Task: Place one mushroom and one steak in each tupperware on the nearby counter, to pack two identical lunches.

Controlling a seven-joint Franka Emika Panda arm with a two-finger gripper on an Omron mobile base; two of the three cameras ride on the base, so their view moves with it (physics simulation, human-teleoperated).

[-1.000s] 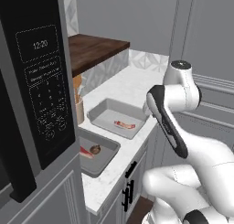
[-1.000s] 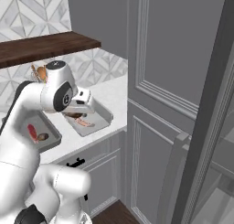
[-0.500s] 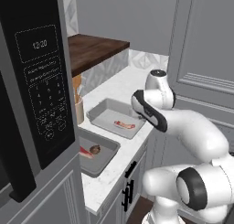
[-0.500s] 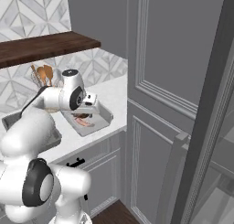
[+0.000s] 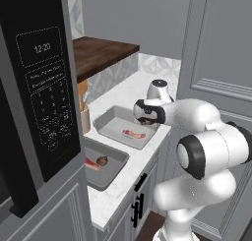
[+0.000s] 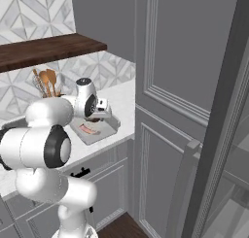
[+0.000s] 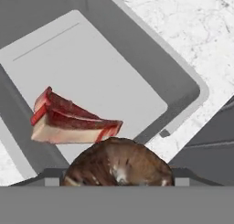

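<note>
small brown rounded mushroom (image 7: pixel 119 162) pinched between dark gripper (image 7: pixel 118 176) tips, above grey rimmed tupperware (image 7: pixel 183 88) holding red marbled steak (image 7: pixel 68 120); probably light, soft, rollable; best held across cap.

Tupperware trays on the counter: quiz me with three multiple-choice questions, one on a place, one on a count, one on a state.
1. Where is the held mushroom?
A. On the dark wooden shelf
B. Over the far tupperware
C. Inside the microwave

2. How many things lie in the near tupperware?
A. None
B. Four
C. Two

3. What state is the far tupperware in?
A. It has a steak alone in it
B. It is empty
C. It has two mushrooms in it

Answers:
1. B: the hand view looks past the mushroom in the jaws, down into that tray.
2. C: the near steak and the near mushroom lie in it.
3. A: only the far steak rests on its floor.
</note>
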